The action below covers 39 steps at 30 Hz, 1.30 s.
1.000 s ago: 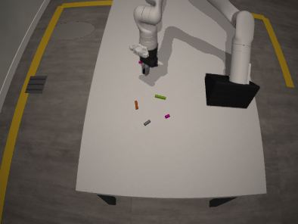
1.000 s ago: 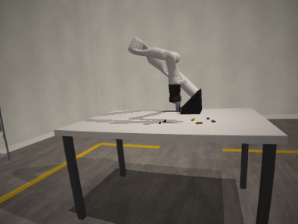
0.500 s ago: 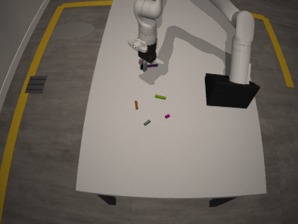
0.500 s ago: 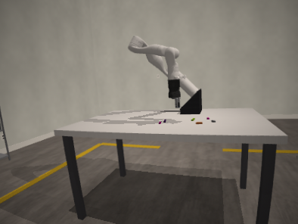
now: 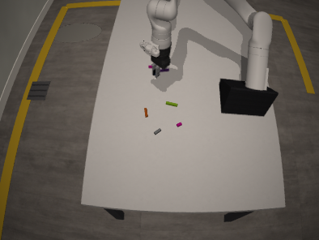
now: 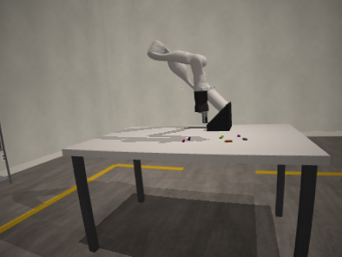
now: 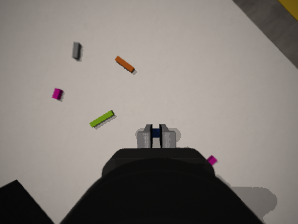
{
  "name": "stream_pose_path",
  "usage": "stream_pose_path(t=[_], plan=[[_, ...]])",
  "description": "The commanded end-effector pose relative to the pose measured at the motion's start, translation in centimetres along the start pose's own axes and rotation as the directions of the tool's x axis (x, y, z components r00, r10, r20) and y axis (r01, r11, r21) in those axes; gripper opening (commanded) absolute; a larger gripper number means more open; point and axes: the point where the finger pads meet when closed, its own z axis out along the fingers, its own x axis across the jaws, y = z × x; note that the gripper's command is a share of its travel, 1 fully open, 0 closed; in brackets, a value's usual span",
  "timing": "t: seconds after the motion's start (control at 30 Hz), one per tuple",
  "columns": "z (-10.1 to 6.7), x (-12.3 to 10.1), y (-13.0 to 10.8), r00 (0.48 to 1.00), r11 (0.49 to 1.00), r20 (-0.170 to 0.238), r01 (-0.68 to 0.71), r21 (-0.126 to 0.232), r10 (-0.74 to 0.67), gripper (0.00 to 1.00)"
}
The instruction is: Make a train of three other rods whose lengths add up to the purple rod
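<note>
My gripper (image 7: 156, 132) is shut on a small blue rod (image 7: 156, 133) and holds it above the table; it also shows in the top view (image 5: 157, 72) and the exterior view (image 6: 204, 117). The purple rod (image 5: 164, 70) lies on the table just behind the gripper, with a magenta rod (image 5: 150, 66) beside it, which also shows in the wrist view (image 7: 212, 160). Nearer the table's middle lie a lime rod (image 5: 172, 104) (image 7: 102, 119), an orange rod (image 5: 146, 113) (image 7: 125, 64), a grey rod (image 5: 157, 131) (image 7: 76, 50) and a second magenta rod (image 5: 179, 124) (image 7: 57, 93), all apart from each other.
The arm's black base block (image 5: 247, 97) stands at the table's right side. The table's left edge is some way to the left of the gripper.
</note>
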Motion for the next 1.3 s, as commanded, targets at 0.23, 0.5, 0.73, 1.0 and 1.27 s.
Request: stream_pose_path(t=[0.23, 0.5, 0.73, 1.0, 1.27], plan=[[-0.2, -2.8, 2.2, 0.984, 0.984, -0.005, -0.18, 0.001, 0.18, 0.24], [-0.2, -4.5, 4.0, 0.95, 0.95, -0.005, -0.311, 0.0, 0.311, 0.24], [-0.1, -5.7, 5.6, 0.911, 0.911, -0.005, -0.413, -0.003, 0.413, 0.24], [-0.1, -6.1, 6.1, 0.897, 0.897, -0.006, -0.443, -0.004, 0.443, 0.24], [-0.1, -6.1, 6.2, 0.896, 0.896, -0.006, -0.444, -0.004, 0.444, 0.24]])
